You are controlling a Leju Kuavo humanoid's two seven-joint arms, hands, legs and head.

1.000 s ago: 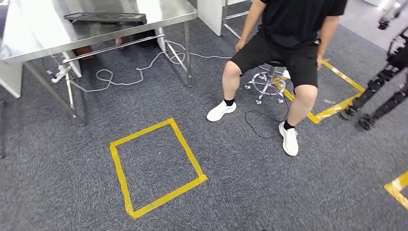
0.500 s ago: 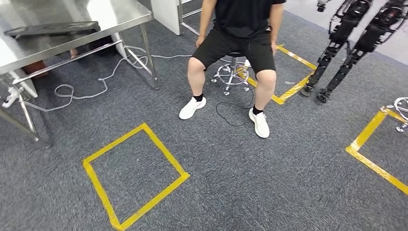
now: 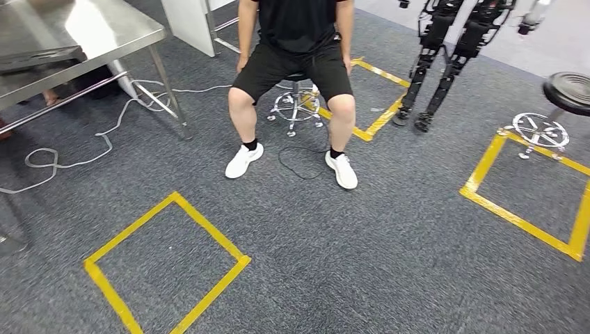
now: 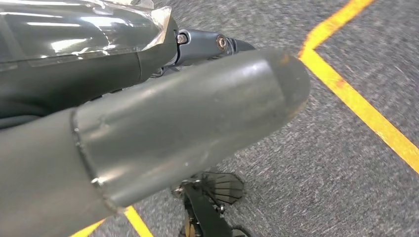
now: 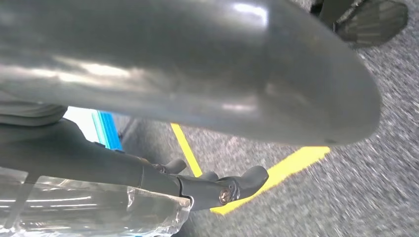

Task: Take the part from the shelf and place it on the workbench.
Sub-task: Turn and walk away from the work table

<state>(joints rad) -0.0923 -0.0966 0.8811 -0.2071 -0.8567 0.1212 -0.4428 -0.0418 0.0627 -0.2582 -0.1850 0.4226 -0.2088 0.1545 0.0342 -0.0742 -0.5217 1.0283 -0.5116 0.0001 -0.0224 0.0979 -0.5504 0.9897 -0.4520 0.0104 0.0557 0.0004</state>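
While each thumb blocks its wrist view, no part is seen in either hand. Left hand and right hand: grip cannot be told; fingers partly hidden.

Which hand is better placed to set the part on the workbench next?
Left, probably: the workbench stands to the robot's left in the head view. But no part is seen in either the left hand or the right hand yet, so either may be needed.

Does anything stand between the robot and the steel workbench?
Nothing solid visibly does. Between the robot and the workbench lies carpet, with a white cable looping by the bench legs. The seated person is right of that path.
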